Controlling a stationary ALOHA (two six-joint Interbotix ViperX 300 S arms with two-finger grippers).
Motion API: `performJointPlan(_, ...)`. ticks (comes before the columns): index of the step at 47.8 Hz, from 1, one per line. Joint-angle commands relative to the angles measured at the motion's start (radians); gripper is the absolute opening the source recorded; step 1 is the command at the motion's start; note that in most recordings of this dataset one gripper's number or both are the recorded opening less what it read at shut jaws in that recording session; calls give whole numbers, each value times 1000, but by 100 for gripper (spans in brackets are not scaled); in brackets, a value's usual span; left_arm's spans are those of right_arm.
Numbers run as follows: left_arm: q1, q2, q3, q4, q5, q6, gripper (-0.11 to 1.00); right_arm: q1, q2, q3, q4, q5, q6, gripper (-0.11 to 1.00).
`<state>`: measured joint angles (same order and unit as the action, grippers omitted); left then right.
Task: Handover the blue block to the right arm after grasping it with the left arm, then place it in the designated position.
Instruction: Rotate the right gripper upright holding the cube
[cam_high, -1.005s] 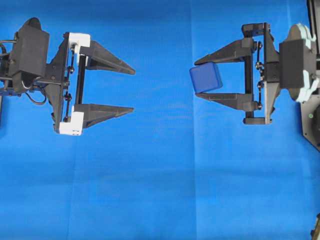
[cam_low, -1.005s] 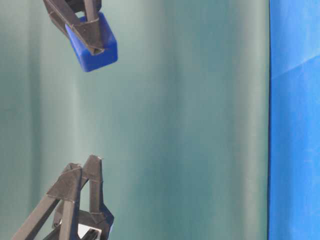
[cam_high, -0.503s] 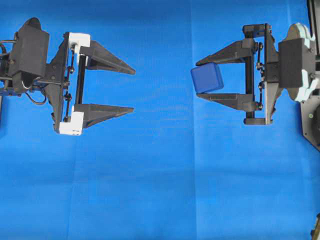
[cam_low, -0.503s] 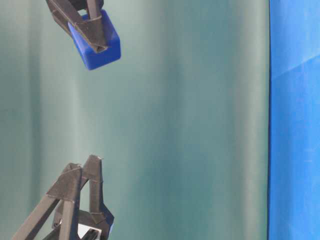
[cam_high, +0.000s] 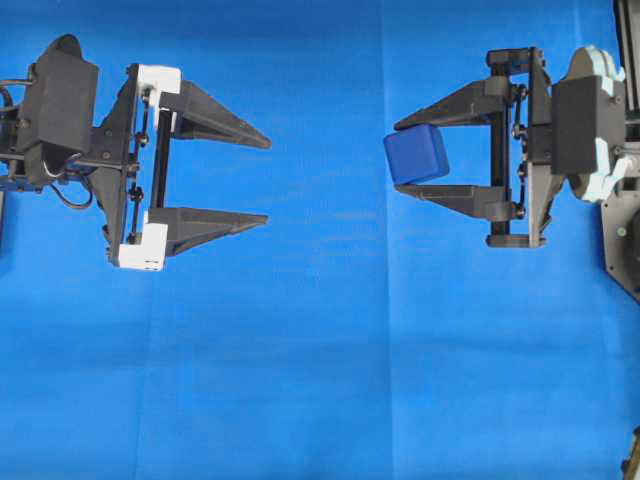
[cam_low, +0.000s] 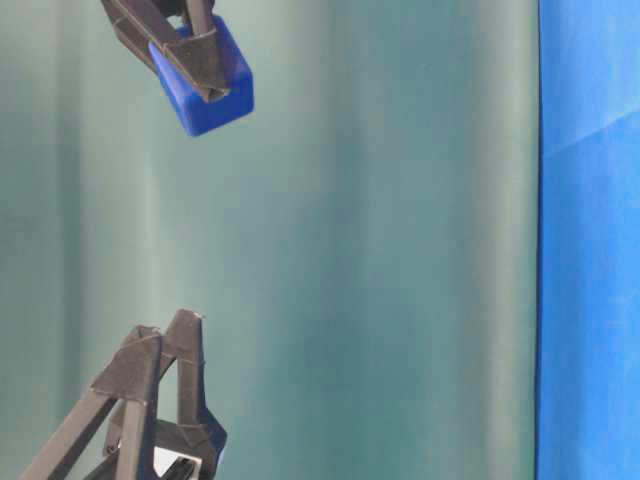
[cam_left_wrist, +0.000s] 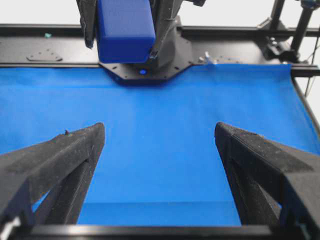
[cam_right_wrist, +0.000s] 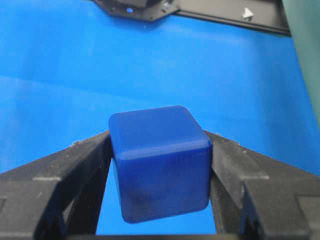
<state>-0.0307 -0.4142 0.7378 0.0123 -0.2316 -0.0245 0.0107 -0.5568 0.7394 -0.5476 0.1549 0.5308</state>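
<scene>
The blue block (cam_high: 415, 154) sits pinched between the right gripper's (cam_high: 412, 157) two black fingers, up above the blue cloth (cam_high: 320, 350). It has tipped a little since a second ago. The left gripper (cam_high: 265, 180), well apart from the block, stays spread wide and empty. The handover looks done; placing comes next.

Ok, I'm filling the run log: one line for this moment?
block: held off cloth | right hand: shut on block | left hand: open, empty
</scene>
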Motion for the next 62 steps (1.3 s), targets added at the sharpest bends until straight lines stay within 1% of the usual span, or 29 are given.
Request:
performJointPlan(1,-2,-6,-26,2,-5,-2,93,2,-11,-26,0,-2,3,41)
performJointPlan(27,-2,-6,-28,3,-5,-2,93,2,-11,-26,2,5,3,41)
performJointPlan(41,-2,-6,-31,2,-5,0,93,5,-11,-25,3,35,11,41)
performJointPlan(46,-2,-5,-31,2,-5,0,93,20,-11,-23,6,78,14,41)
performJointPlan(52,-2,-6,-31,2,-5,0,93,51,-12,-25,14,173,15,41)
performJointPlan(62,-2,-6,-34,2,-5,0,93,94,-11,-23,66,330,14,41)
